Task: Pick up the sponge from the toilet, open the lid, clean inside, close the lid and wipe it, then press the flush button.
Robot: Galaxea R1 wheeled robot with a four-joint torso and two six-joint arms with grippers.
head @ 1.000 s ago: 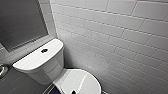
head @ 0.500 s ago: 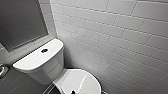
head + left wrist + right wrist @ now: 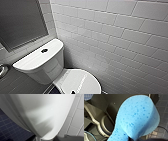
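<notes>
Right wrist view: the right claw (image 3: pixel 134 139) is clamped on the sponge (image 3: pixel 137 117), which hangs above dark floor tiles (image 3: pixel 162 112). In the left wrist view the left claw (image 3: pixel 50 139) is close to the toilet's closed lid (image 3: pixel 41 112); it is wide open. The head view shows the toilet (image 3: pixel 50 67), with the flush button (image 3: pixel 44 50) in the middle of its tank top and the white tiled wall (image 3: pixel 112 37) behind it.

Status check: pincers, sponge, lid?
Right pincer shut on the sponge. Left-wrist camera close to the toilet. Lid down, nothing seen on it.
</notes>
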